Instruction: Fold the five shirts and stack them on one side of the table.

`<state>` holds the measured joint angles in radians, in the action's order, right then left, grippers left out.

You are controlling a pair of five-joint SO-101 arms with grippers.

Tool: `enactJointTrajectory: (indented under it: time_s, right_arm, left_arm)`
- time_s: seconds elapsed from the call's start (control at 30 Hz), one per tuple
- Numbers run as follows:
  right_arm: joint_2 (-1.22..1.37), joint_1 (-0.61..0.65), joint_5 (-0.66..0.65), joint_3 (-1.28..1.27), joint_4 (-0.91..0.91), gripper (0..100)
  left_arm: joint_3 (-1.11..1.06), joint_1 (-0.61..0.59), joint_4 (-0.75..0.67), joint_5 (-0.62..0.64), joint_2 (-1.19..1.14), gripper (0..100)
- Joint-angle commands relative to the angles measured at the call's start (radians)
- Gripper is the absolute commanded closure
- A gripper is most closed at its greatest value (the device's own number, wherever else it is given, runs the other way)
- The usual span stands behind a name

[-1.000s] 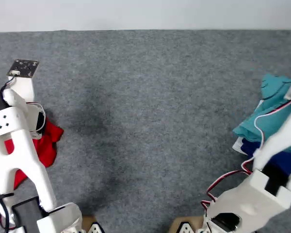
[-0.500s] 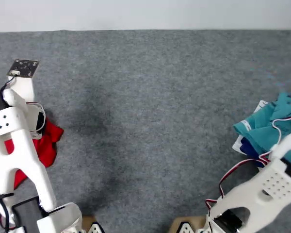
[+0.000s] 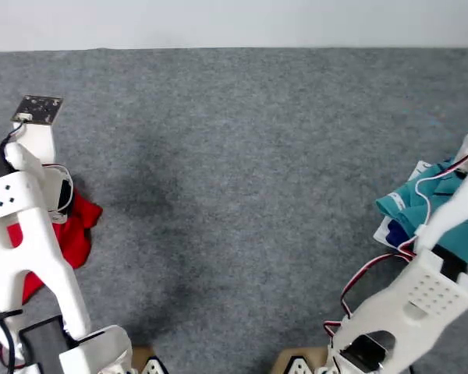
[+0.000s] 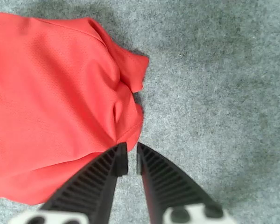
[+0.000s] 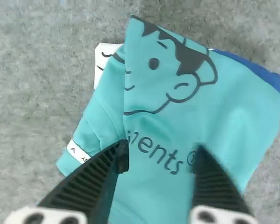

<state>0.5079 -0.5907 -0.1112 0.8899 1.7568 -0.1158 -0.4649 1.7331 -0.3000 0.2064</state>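
Note:
A crumpled red shirt (image 4: 51, 93) lies on the grey carpet at the table's left side (image 3: 76, 232), partly under the left arm (image 3: 23, 226). My left gripper (image 4: 127, 161) is shut, its tips right at the red shirt's hem with nothing visibly between them. At the right edge a teal shirt (image 5: 186, 116) with a cartoon face print tops a pile (image 3: 405, 206). It rests on a blue shirt (image 5: 268, 77) and a white one (image 5: 104, 52). My right gripper (image 5: 159, 158) stands open just over the teal shirt, one finger on either side of its print.
Grey carpet (image 3: 242, 171) covers the table, with wide free room between the two arms. The right arm (image 3: 429, 292) and its red and white cables hang over the pile's near side. A pale wall runs along the far edge.
The teal shirt, bunched up higher a second ago, has come down onto the pile. The right arm has shifted over it. The left arm and red shirt have not moved.

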Motion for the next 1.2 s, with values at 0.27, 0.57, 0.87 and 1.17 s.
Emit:
enactJointTrajectory:
  time_s: [0.27, 0.57, 0.87, 1.17]
  right_arm:
    - [-0.058, 0.131, -0.058, -0.215, 0.039, 93.3]
    - [-0.056, 0.177, 0.008, -0.272, 0.028, 78.9]
    - [0.031, 0.173, 0.006, -0.272, 0.035, 79.0]
    - [0.051, 0.174, 0.005, -0.272, 0.039, 93.1]
  left_arm:
    - [0.002, 0.011, 0.018, -0.006, 0.029, 96]
    - [0.002, 0.011, 0.018, -0.006, 0.029, 96]
    - [0.002, 0.011, 0.018, -0.006, 0.029, 96]
    - [0.002, 0.009, 0.018, -0.006, 0.029, 96]
